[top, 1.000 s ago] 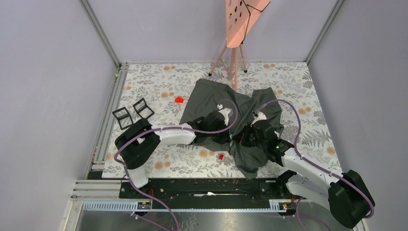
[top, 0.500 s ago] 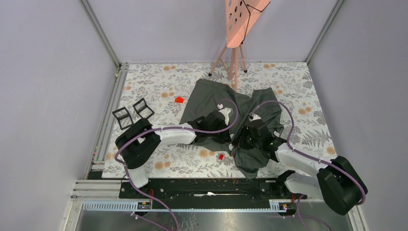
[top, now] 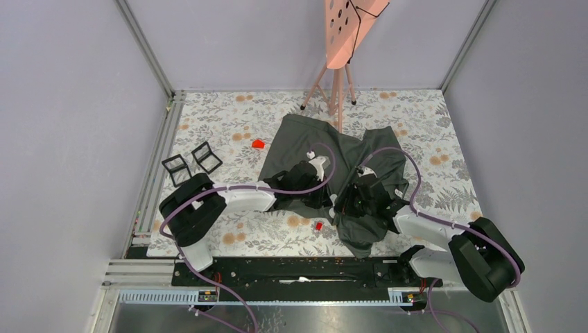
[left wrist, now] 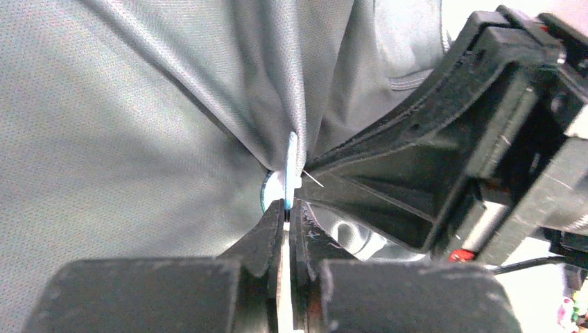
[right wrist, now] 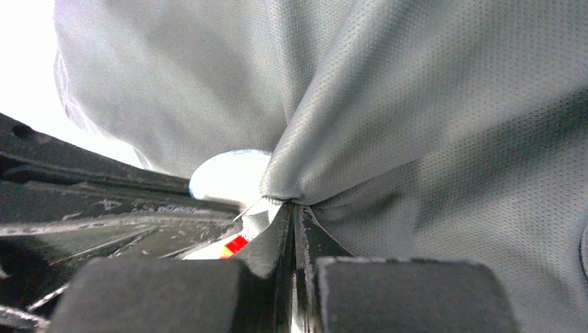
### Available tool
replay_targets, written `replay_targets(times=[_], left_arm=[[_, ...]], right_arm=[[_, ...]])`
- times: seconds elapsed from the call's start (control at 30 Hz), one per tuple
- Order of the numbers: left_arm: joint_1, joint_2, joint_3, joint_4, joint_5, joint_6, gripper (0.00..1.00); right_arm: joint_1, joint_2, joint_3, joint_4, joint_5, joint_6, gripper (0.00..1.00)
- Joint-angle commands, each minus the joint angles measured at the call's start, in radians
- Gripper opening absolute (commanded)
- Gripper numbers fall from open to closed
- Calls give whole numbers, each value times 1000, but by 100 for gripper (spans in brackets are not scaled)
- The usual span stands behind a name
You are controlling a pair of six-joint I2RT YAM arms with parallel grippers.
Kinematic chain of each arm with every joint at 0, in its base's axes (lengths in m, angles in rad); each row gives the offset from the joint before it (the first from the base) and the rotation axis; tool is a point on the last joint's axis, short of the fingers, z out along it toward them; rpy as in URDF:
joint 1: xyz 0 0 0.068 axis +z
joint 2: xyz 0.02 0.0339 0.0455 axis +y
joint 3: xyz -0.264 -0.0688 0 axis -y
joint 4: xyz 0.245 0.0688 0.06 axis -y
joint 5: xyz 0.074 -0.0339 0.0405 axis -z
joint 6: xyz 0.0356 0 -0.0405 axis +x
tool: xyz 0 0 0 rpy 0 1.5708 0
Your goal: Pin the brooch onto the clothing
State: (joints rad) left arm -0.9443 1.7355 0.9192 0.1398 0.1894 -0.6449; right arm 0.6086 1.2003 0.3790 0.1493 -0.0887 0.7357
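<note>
Plain lavender walls (top: 69, 104) enclose a floral-patterned worktop (top: 222, 118); a pink tripod stand (top: 341, 31) stands at its far edge.

Colour findings:

- The T-shirt (top: 305, 139) was dark grey. At close range its fabric showed a fine dotted weave.
- The brooch (left wrist: 290, 166) was a pale blue-white disc with a silver-coloured pin.
- The tabletop (top: 229, 118) had a white ground printed with grey foliage and orange blossoms.
- One small piece (top: 258, 144) was red, and a second piece (top: 319, 225) was the same red.
- The frames (top: 177, 170) were black.
- The stand (top: 343, 24) was salmon pink, and its panel was marked with dark round holes.
- The left arm (top: 243, 198) and the right arm (top: 423, 229) were white with black sections.
- The cables (top: 416, 173) were purple.
- The left end effector (left wrist: 286, 211) and the right end effector (right wrist: 292, 211) were black.
- The walls (top: 69, 104) were pale lavender-grey.
</note>
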Motion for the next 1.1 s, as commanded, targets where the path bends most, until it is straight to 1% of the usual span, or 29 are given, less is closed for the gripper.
replay_targets(times=[0.0, 0.07, 0.1, 0.17, 0.23, 0.3, 0.4, 0.47, 0.6, 0.73, 0.83, 0.9, 1.07], left_arm=[[10, -85, -25, 173, 90, -40, 0], [15, -83, -27, 186, 113, -41, 0], [19, -77, -26, 187, 126, -41, 0], [44, -61, -28, 192, 168, -50, 0], [70, -43, -36, 208, 217, -64, 0], [95, -31, -48, 231, 263, -64, 0], [125, -21, -48, 228, 328, -45, 0], [141, -18, -48, 237, 377, -34, 0], [158, -13, -32, 199, 452, 26, 0], [164, -10, 0, 106, 499, 112, 0], [165, -6, 9, 70, 525, 146, 0], [164, -1, 18, 41, 535, 166, 0], [164, 6, 27, 31, 555, 180, 0]], right_arm=[[9, 8, -6, 50, 12, 2, 0], [9, -4, -3, 47, 4, -4, 0], [9, -17, 1, 36, -1, -13, 2], [9, -58, 6, 7, -5, -34, 10], [8, -119, 16, -52, 11, -61, 21], [6, -188, 32, -133, 41, -89, 31], [-9, -289, 51, -268, 71, -157, 43], [-41, -346, 38, -296, 44, -207, 50], [-107, -380, 1, -263, -91, -270, 58], [-127, -385, -38, -164, -202, -290, 63], [-144, -368, -71, -65, -241, -306, 63], [-153, -346, -79, -34, -276, -310, 62], [-153, -305, -99, 63, -365, -286, 55]])
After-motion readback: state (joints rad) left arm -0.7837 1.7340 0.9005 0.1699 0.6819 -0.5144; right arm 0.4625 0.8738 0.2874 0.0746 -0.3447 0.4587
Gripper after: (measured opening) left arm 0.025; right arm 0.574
